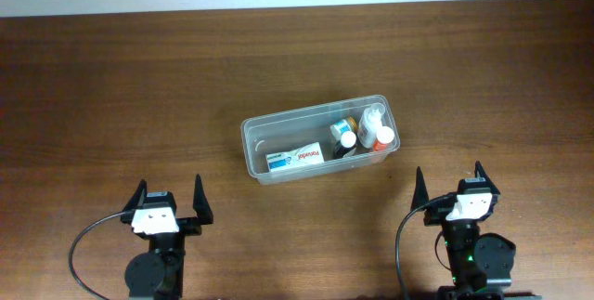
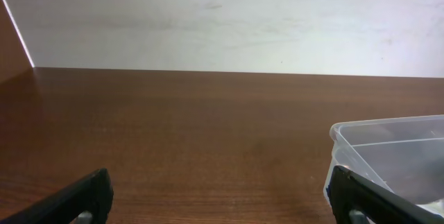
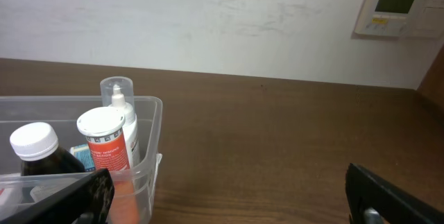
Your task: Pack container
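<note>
The clear plastic container point(image 1: 269, 127) lies in the middle of the table. Inside it are a white and blue tube point(image 1: 296, 159) lying flat, a dark bottle with a white cap point(image 1: 346, 139), an orange bottle with a white cap point(image 1: 381, 136) and a white nozzle bottle point(image 1: 371, 119). My left gripper point(image 1: 168, 198) is open and empty near the front edge, to the container's left. My right gripper point(image 1: 448, 185) is open and empty near the front, to the container's right. The right wrist view shows the orange bottle point(image 3: 104, 144), the dark bottle point(image 3: 38, 151) and the container's wall point(image 3: 149, 127). The left wrist view shows the container's corner point(image 2: 388, 148).
A white wall runs along the table's far edge point(image 1: 297, 7). A thermostat panel point(image 3: 397, 5) hangs on the wall at the right. Bare wood surrounds the container.
</note>
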